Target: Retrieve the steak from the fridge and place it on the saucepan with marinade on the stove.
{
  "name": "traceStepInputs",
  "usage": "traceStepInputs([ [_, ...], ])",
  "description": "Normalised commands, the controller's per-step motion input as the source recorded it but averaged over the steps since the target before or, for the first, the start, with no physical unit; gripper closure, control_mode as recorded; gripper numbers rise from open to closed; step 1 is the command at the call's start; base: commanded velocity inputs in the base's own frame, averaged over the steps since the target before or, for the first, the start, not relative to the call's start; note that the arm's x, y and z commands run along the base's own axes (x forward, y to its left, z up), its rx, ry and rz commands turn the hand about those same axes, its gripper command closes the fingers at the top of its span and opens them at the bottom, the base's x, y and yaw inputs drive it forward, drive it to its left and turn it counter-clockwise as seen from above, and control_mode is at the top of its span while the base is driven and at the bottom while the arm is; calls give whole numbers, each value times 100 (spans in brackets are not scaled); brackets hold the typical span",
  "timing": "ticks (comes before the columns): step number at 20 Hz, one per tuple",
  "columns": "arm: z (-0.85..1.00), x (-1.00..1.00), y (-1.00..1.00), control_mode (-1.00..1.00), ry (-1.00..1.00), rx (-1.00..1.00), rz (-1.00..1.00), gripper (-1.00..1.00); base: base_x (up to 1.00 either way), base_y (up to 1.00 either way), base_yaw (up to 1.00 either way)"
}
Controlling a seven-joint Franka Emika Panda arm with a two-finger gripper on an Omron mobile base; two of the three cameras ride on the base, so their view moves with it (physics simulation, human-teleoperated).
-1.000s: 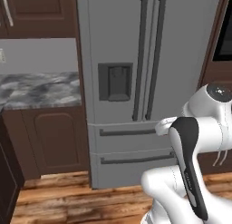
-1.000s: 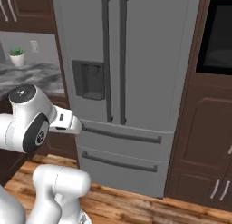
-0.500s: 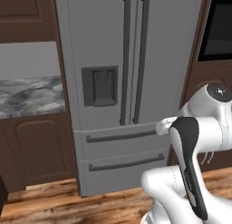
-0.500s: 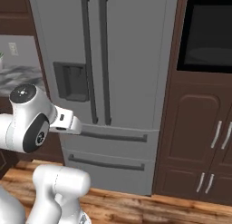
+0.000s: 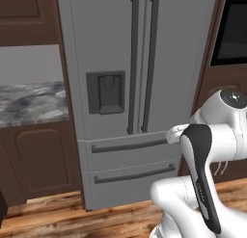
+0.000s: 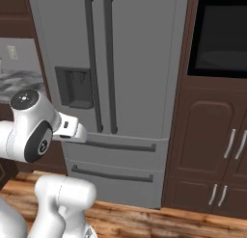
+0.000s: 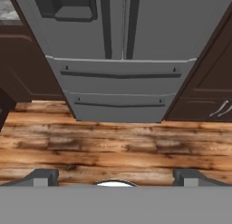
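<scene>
Grey steel fills the middle of the scene: the fridge (image 5: 135, 97) stands with both French doors shut, its two long dark vertical handles (image 5: 143, 63) running side by side down the centre seam. Left of those handles sits a dark dispenser recess (image 5: 105, 92), and below the doors are two drawers (image 5: 128, 160), each with a dark horizontal bar, both pushed in. With the doors shut, the steak, saucepan, marinade and stove cannot be seen.

Left of the fridge, a marbled grey surface (image 5: 29, 103) tops dark brown cabinets (image 5: 41, 160). Right of the fridge, a black oven window (image 6: 217, 37) is set in a tall brown cabinet column with arched panel doors (image 6: 205, 145) and pale bar pulls. A wooden plank floor (image 7: 113, 146) runs along the foot of the fridge.

The white arm (image 5: 207, 155) is folded in front of the fridge, well apart from its doors. In the hand view the pincer (image 7: 115, 177) points down towards the floor before the lower drawers, its two dark fingertips (image 7: 43, 175) spread wide apart with nothing between them, so it is released and carries nothing.
</scene>
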Motion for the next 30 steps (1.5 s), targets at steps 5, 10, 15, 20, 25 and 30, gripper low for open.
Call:
traceStepInputs([
  [5, 0, 0, 0, 100, 0, 0, 0, -100, 56, -22, 9],
  [10, 0, 0, 0, 100, 0, 0, 0, -100, 45, -9, 6],
  [15, 0, 2, 0, -100, 0, 0, 0, -100, 0, 0, 1],
  [20, 15, 47, 0, -100, -5, 0, 0, -100, 0, 0, 0],
  [25, 37, 59, -6, -100, -1, 1, 0, -100, 0, 0, 0],
  [30, 10, 64, 2, -100, -1, 0, 0, -100, 0, 0, 0],
])
